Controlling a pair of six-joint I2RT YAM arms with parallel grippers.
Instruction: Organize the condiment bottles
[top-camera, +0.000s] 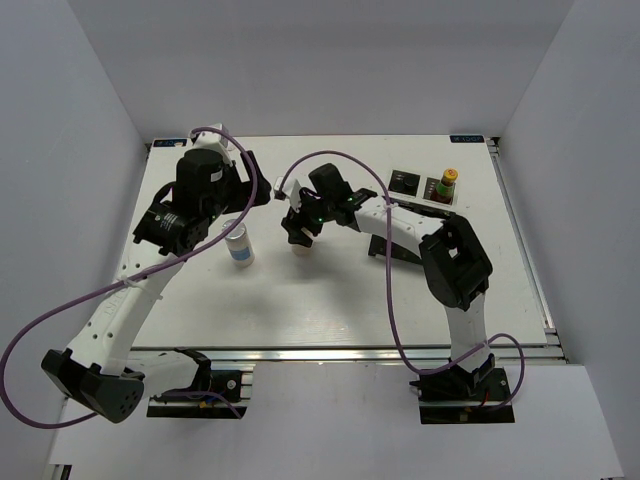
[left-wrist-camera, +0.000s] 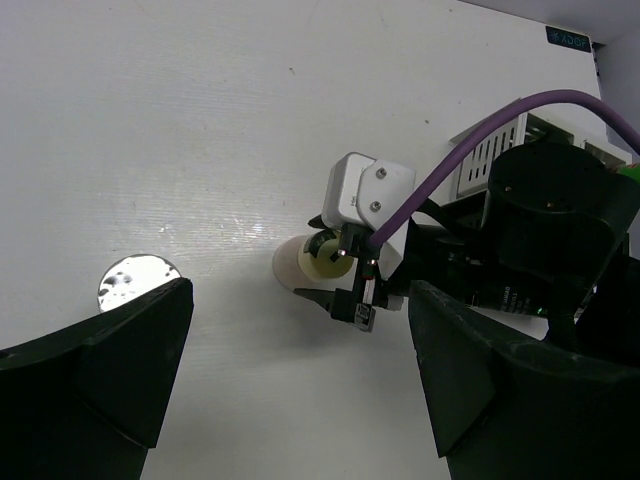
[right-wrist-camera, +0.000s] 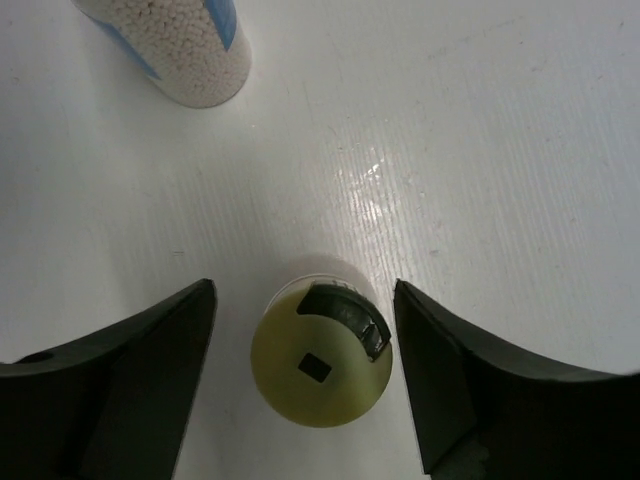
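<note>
The cream bottle (right-wrist-camera: 320, 365) stands upright on the white table, between the open fingers of my right gripper (right-wrist-camera: 305, 385), which hovers over it without touching; it also shows in the top view (top-camera: 300, 248) and the left wrist view (left-wrist-camera: 305, 262). The blue-labelled white bottle (top-camera: 238, 243) stands to its left and shows in the right wrist view (right-wrist-camera: 180, 45). My right gripper (top-camera: 300, 233) slants down to the left. My left gripper (top-camera: 252, 192) is open and empty above the table, as the left wrist view (left-wrist-camera: 300, 400) shows. The red sauce bottle (top-camera: 448, 182) sits at the back right.
The black compartmented rack (top-camera: 422, 187) stands at the back right of the table (top-camera: 330, 300). My right arm's purple cable (top-camera: 385, 290) loops over the table's middle. White walls enclose the left, back and right sides.
</note>
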